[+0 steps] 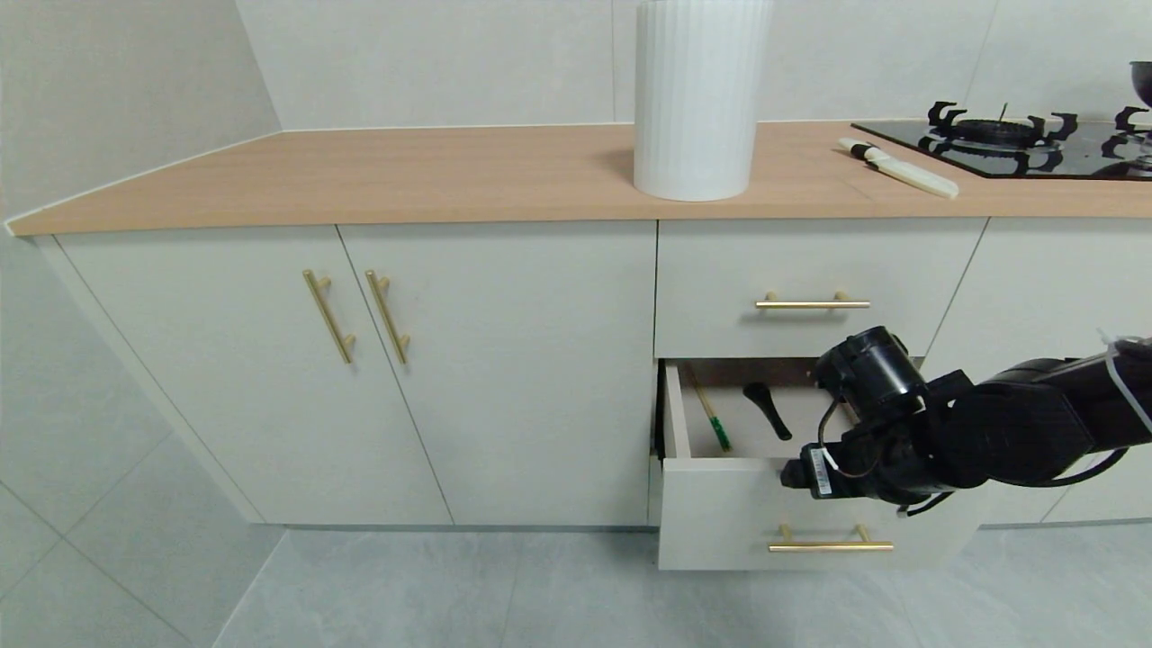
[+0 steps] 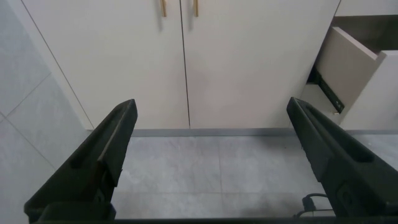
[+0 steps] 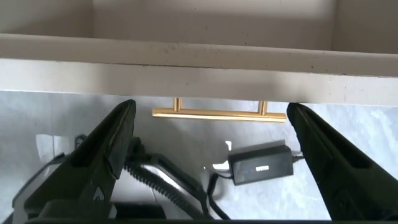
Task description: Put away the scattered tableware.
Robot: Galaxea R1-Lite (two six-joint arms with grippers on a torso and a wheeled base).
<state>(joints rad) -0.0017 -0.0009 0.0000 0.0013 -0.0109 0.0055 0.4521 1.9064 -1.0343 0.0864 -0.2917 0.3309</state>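
Note:
A white knife [image 1: 900, 168] with a black band lies on the wooden countertop beside the hob. Below it the lower drawer [image 1: 720, 504] stands pulled out. Inside lie green-tipped chopsticks [image 1: 711, 421] and a black spoon [image 1: 767, 409]. My right arm [image 1: 927, 432] hangs over the drawer's front right part. My right gripper [image 3: 209, 107] is open with nothing in it, and past its fingers I see the drawer front's top edge [image 3: 199, 71] and gold handle [image 3: 217, 114]. My left gripper [image 2: 209, 102] is open and holds nothing, low over the floor facing the cupboard doors.
A tall white ribbed container [image 1: 695, 99] stands on the countertop [image 1: 405, 175]. A black gas hob [image 1: 1017, 144] is at the far right. The upper drawer [image 1: 810, 288] is closed. Two cupboard doors with gold handles [image 1: 355, 315] are to the left. Grey floor tiles lie below.

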